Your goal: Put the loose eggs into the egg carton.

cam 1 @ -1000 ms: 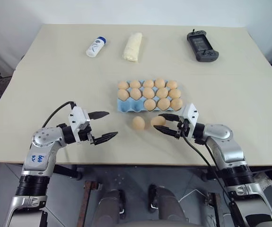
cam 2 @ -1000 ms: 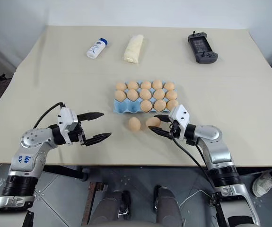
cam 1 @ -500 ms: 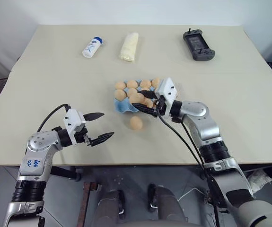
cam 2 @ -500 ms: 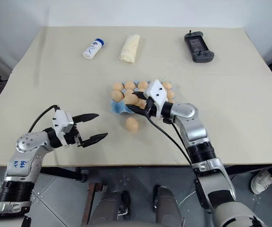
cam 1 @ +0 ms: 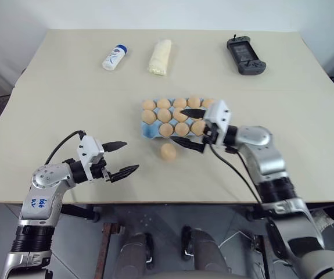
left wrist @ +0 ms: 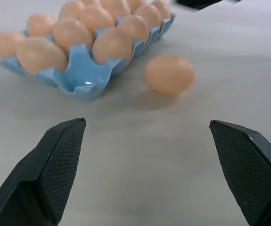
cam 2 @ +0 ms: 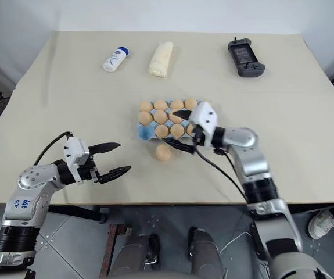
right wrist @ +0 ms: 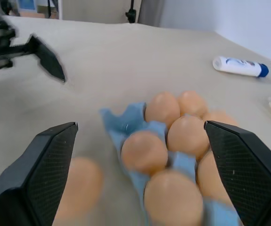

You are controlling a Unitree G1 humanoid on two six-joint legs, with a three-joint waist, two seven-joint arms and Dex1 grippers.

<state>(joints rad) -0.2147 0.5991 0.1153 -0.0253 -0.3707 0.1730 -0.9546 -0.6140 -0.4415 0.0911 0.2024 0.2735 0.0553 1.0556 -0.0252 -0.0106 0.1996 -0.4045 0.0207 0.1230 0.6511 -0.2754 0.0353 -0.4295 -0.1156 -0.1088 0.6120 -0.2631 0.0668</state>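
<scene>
1. Head views: one loose egg [cam 1: 168,151] is lying on the table [cam 1: 306,145] just at 6 o'clock of the egg carton [cam 1: 149,131]. The right gripper [cam 1: 191,127] is hovering over the carton's near edge, fingers wide and empty, nearer the egg; the left gripper [cam 1: 121,158] is waiting well apart at the egg's 8 o'clock, also wide.
2. Left wrist view: the egg is lying ahead between the spread fingers [left wrist: 60,165], long axis crosswise.
3. Right wrist view: the egg is sitting blurred beside the carton's empty corner cup [right wrist: 126,123].
</scene>
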